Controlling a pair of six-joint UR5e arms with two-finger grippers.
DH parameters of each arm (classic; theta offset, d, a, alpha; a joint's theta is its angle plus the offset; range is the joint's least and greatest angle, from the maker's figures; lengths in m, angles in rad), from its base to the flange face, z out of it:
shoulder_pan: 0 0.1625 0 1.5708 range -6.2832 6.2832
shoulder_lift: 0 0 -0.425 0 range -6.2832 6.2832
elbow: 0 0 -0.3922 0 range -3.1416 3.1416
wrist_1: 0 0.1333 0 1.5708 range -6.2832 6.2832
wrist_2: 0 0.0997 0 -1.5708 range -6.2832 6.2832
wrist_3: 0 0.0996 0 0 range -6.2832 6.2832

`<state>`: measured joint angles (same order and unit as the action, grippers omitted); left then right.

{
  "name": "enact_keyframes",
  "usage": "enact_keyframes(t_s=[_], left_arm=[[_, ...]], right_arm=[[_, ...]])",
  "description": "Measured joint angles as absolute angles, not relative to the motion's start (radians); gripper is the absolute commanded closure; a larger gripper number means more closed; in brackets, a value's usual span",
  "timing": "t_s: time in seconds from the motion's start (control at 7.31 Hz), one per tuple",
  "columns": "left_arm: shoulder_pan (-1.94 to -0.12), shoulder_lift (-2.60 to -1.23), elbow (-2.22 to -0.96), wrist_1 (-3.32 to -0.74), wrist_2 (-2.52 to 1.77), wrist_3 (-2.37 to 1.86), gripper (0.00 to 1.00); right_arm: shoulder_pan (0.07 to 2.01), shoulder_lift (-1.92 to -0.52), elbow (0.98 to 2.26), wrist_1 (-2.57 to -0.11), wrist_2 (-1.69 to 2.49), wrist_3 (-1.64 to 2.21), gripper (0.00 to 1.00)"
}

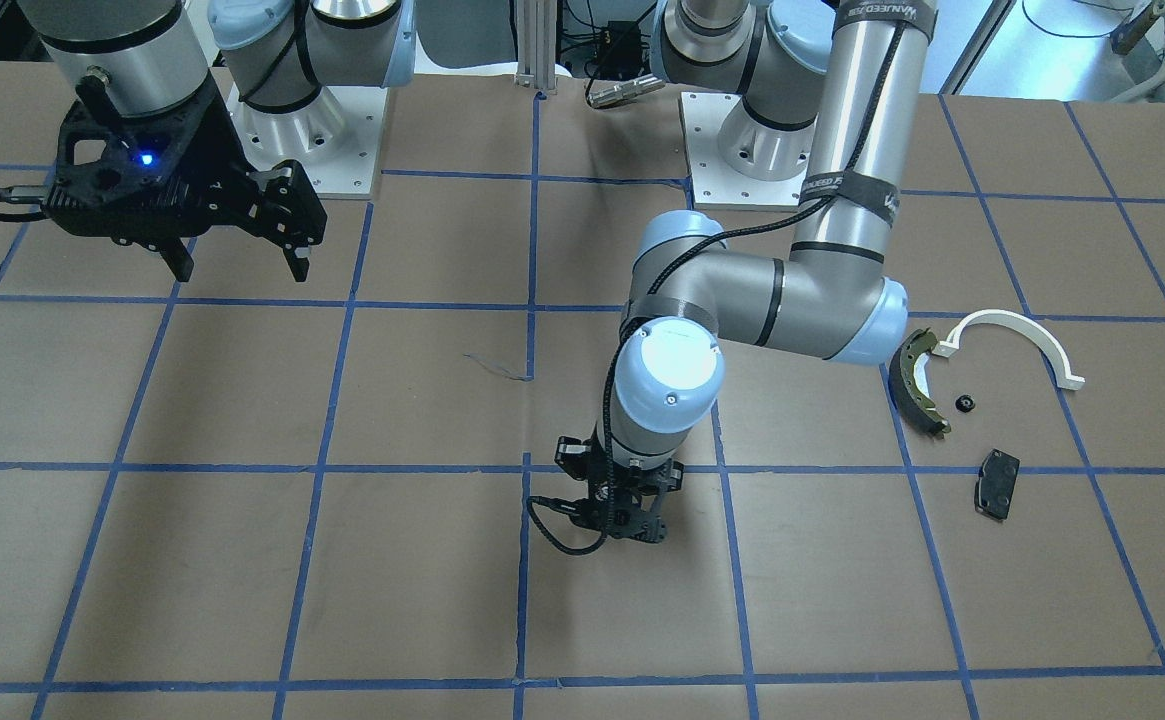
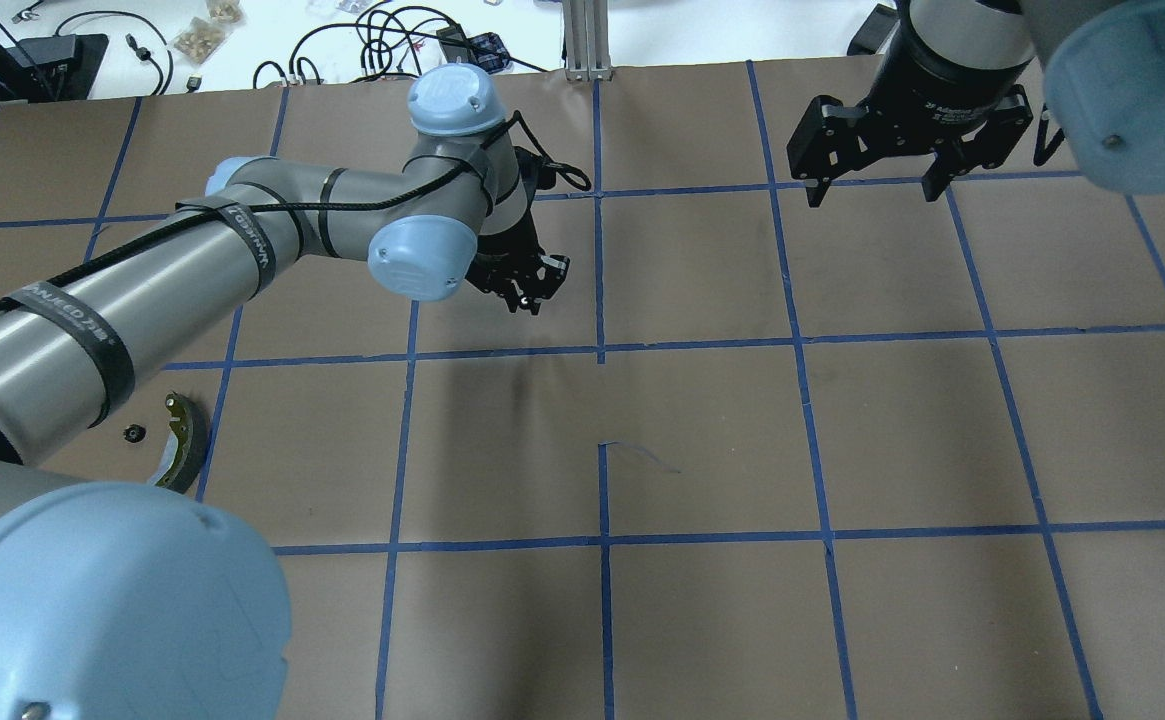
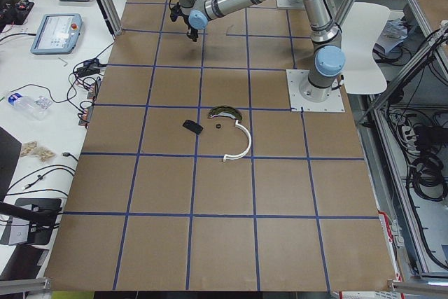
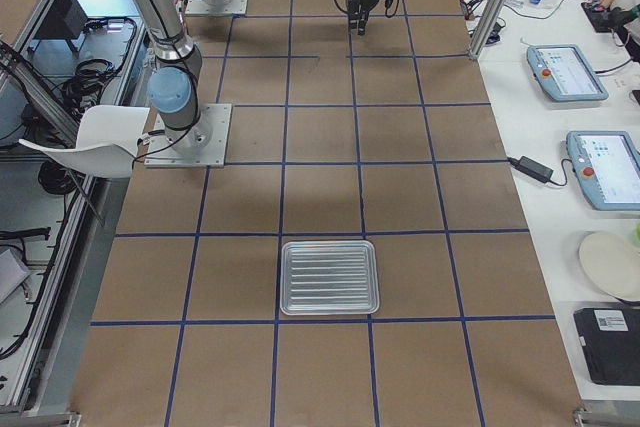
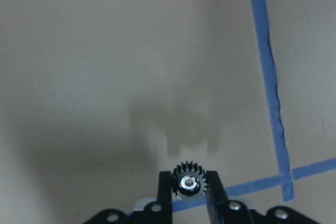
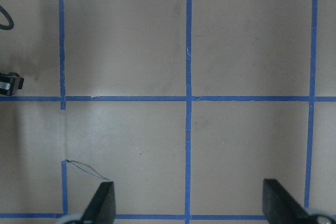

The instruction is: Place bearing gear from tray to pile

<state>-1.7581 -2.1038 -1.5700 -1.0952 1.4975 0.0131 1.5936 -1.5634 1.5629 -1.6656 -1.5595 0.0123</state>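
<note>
My left gripper (image 5: pixel 190 190) is shut on a small black toothed bearing gear (image 5: pixel 190 181), held above bare brown paper near a blue tape line. This gripper hangs near the table's middle in the front-facing view (image 1: pixel 627 520) and the overhead view (image 2: pixel 527 295). The pile lies on my left: a dark curved brake shoe (image 1: pixel 920 385), a white half-ring bracket (image 1: pixel 1017 335), a flat black brake pad (image 1: pixel 997 484) and a small black round part (image 1: pixel 964 404). The silver ribbed tray (image 4: pixel 330 277) holds nothing that shows. My right gripper (image 1: pixel 240 265) is open and empty, raised on my right.
The table is covered in brown paper with a grid of blue tape (image 2: pixel 602 350). The brake shoe (image 2: pixel 182 440) shows under my left upper arm in the overhead view. Tablets, cables and a bottle (image 3: pixel 28 103) lie on the side bench beyond the table's far edge.
</note>
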Motion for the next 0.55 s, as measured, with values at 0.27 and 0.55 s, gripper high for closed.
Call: enact_keyframes(t_s=[0.27, 0.55], left_arm=[[-1.614, -2.066, -1.562, -1.172, 1.514, 0.11, 1.0], [-1.437, -2.038, -1.565, -1.201, 1.575, 0.241, 1.0]], right_arm=[[1.593, -1.564, 1.563, -1.666, -1.56, 0.012, 0.0], [1.594, -1.564, 1.563, -1.666, -1.56, 0.012, 0.0]])
